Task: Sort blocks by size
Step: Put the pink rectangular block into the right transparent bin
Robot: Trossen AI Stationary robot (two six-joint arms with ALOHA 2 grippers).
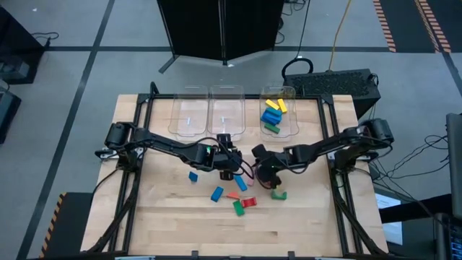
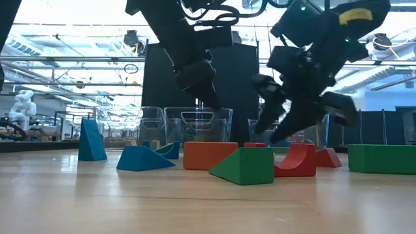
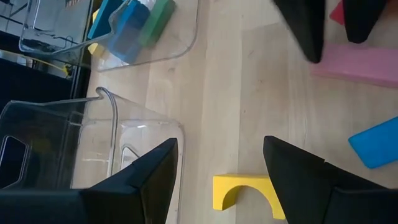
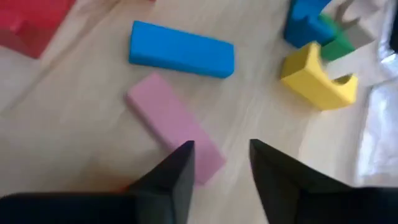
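My right gripper (image 4: 219,163) hangs just above the table with its fingers parted a little and nothing between them, and the nearest thing to it is the pink block (image 4: 175,129), lying flat on the wood right at my fingertips. One end of it sits under my fingertip and the rest runs away from me on a slant, so its long axis does not cross the gap of my jaws squarely; I judge I would need to turn the wrist until my fingers straddle its narrow width before I come down. Just past it lies the long blue block (image 4: 181,50), close to the pink one but not touching it, and off to one side stands the yellow arched block (image 4: 316,78). My left gripper (image 3: 219,163) is open and empty too, poised over that same yellow arch (image 3: 245,191), beside the rim of a clear bin (image 3: 112,124), so the pink block falls to my right arm, which is nearer to it. From above, both grippers meet near the table's middle (image 1: 249,165), the loose blocks (image 1: 240,198) lie on the near side, and farthest off the right-hand bin (image 1: 291,131) already holds several blocks.
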